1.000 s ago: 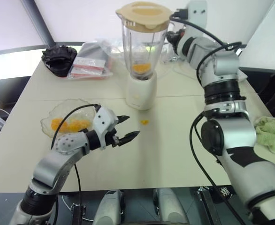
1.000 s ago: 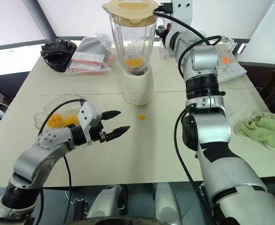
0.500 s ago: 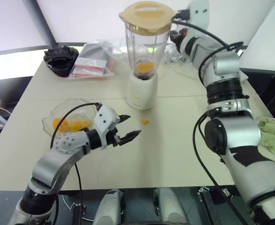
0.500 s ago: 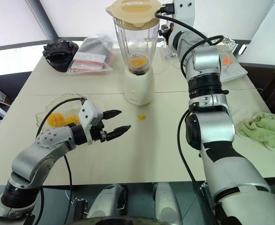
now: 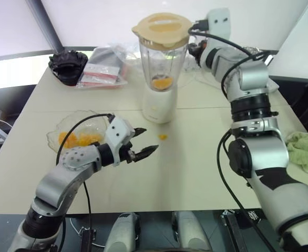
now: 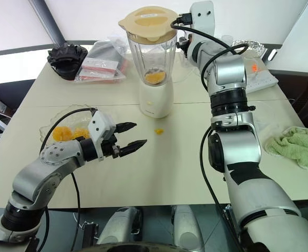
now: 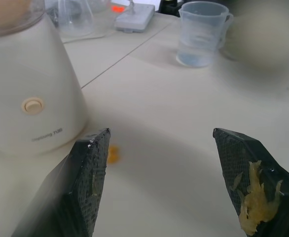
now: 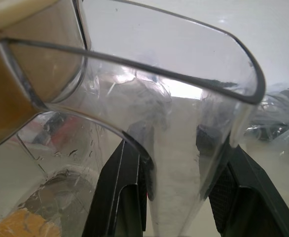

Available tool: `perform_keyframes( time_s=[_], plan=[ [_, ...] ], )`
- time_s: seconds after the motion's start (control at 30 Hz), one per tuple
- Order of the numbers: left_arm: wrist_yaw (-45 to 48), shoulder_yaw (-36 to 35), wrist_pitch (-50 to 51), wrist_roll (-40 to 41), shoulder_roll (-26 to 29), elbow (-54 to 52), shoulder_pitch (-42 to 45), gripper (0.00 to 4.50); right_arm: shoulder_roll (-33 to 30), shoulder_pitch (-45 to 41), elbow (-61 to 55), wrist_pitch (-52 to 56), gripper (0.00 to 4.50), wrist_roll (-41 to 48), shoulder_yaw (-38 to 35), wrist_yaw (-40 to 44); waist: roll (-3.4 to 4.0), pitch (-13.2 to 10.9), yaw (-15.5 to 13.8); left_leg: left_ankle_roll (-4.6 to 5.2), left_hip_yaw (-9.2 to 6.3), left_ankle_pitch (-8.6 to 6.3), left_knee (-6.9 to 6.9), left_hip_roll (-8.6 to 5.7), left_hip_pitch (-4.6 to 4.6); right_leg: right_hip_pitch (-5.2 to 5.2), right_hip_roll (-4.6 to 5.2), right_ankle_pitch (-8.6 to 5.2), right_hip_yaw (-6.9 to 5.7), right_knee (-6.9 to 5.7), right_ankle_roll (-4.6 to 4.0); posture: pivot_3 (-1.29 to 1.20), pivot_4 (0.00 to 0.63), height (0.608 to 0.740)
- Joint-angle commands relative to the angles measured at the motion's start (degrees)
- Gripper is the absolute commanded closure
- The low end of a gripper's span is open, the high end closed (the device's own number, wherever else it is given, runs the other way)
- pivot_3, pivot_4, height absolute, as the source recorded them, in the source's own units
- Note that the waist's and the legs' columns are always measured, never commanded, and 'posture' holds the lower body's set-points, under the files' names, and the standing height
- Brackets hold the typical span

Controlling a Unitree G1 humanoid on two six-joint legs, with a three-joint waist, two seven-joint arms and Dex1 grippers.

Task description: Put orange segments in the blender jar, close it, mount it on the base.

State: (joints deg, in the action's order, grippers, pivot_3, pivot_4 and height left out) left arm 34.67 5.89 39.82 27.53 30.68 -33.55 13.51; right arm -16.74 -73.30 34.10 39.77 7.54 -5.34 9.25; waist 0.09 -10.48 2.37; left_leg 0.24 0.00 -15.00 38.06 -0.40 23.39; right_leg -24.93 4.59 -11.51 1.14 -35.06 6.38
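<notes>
The clear blender jar [image 5: 162,63] stands on the cream base [image 5: 158,105] at the middle back of the table, with a cream lid [image 5: 162,24] on top and orange segments [image 5: 162,82] at its bottom. My right gripper [image 8: 176,192] is shut on the jar's clear side handle [image 8: 184,148], one black finger on each side. More orange segments [image 5: 78,138] lie in a shallow clear bowl [image 5: 59,128] at the left. A small orange piece [image 5: 163,137] lies loose on the table before the base. My left gripper [image 5: 149,139] hovers open and holds nothing, between bowl and loose piece, with pulp stuck on one finger [image 7: 253,197].
Plastic bags [image 5: 104,71] and a black object [image 5: 66,64] lie at the back left. A green cloth [image 5: 305,149] sits at the right edge. A clear measuring cup [image 7: 201,32] and a white flat device [image 6: 256,73] stand behind the jar to the right.
The jar with its lid has sunk slightly lower onto the base, the right gripper still shut on its handle. The left arm has kept still.
</notes>
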Motion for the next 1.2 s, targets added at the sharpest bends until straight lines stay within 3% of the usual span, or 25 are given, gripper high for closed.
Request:
perform_keyframes(
  time_s=[0.03,0.13,0.17,0.23,0.33,0.53,0.73,0.9,1.03,1.2],
  plan=[
    [-0.4,-0.4,-0.2,0.4,-0.2,-1.9,0.6,1.03,-0.2,0.2,0.2,-1.3,3.48,-0.8,0.0,-0.3,0.0,0.0,0.0,0.0,0.0,0.0,0.0,0.0,-0.01,0.01,0.0,-0.02,0.0,-0.01,-0.03,0.0,0.15,0.74],
    [-0.5,-0.4,-0.3,0.3,-0.4,-1.5,0.4,1.03,-0.4,0.3,0.2,-1.4,3.48,-0.9,0.0,-0.3,0.0,0.0,0.0,0.0,0.0,0.0,0.01,-0.01,-0.02,0.02,0.0,-0.02,0.0,-0.02,-0.04,0.0,0.15,0.74],
    [-0.5,-0.3,-0.4,0.2,-0.5,-1.4,0.3,1.0,-0.4,0.4,0.2,-1.5,2.47,-0.9,0.1,-0.3,-0.01,0.0,0.0,0.0,0.0,0.0,0.01,-0.01,-0.02,0.02,0.0,-0.02,0.0,-0.02,-0.04,0.0,0.15,0.74],
    [-0.4,-0.3,-0.7,0.0,-0.5,-1.2,0.0,1.0,-0.6,0.6,-0.3,-1.6,1.77,-1.0,0.1,0.0,-0.01,0.0,0.0,0.0,0.0,0.0,0.01,-0.02,-0.02,0.02,-0.01,-0.02,-0.01,-0.02,-0.04,0.0,0.15,0.74],
    [0.0,-1.4,-1.2,-0.1,0.2,-0.6,-0.7,1.0,-0.7,1.1,-1.3,-2.0,0.14,-1.1,-0.2,-0.3,-0.02,0.0,0.2,0.0,0.01,0.0,0.01,-0.02,-0.02,0.01,-0.01,-0.01,0.01,-0.02,-0.03,0.0,0.15,0.74],
    [1.4,-4.5,-1.6,2.0,1.1,-0.1,-3.4,1.0,-2.5,6.2,-9.2,0.3,0.06,-1.0,-0.2,0.5,-0.01,0.0,0.1,0.0,-0.02,0.0,0.0,0.02,-0.03,-0.02,-0.05,-0.02,-0.02,-0.07,-0.04,0.0,0.15,0.74],
    [2.4,-5.7,-2.7,1.4,2.3,-0.8,-6.0,1.0,-6.4,18.1,-28.1,10.2,0.06,5.5,-2.8,7.6,-0.02,0.0,-0.1,0.0,-0.01,0.0,0.02,0.01,-0.01,0.02,0.01,-0.03,0.0,-0.01,-0.04,0.0,0.15,0.74],
    [2.1,-8.2,-2.5,3.2,2.3,-2.1,-8.4,1.0,-15.1,28.2,-42.7,17.4,0.06,13.7,-7.4,17.2,-0.02,0.0,-0.6,0.0,-0.03,0.0,0.02,0.05,-0.01,0.02,0.01,-0.05,-0.01,0.0,-0.05,0.0,0.15,0.74],
    [1.8,-10.8,-2.1,4.5,2.9,-3.5,-10.8,1.0,-25.8,35.9,-48.9,12.9,0.06,19.1,-10.2,30.5,-0.06,0.0,-0.9,0.0,0.0,0.0,0.03,0.09,-0.03,0.03,0.0,-0.08,0.0,0.06,-0.07,0.0,0.15,0.74],
    [0.4,-13.6,-1.1,6.4,3.0,-4.3,-11.2,1.0,-34.9,46.6,-51.1,8.1,0.06,22.5,-12.5,42.6,-0.21,0.0,-1.4,0.0,0.05,0.0,0.09,0.13,-0.12,0.11,-0.1,-0.2,-0.02,0.08,-0.22,0.0,0.15,0.74]
  ],
)
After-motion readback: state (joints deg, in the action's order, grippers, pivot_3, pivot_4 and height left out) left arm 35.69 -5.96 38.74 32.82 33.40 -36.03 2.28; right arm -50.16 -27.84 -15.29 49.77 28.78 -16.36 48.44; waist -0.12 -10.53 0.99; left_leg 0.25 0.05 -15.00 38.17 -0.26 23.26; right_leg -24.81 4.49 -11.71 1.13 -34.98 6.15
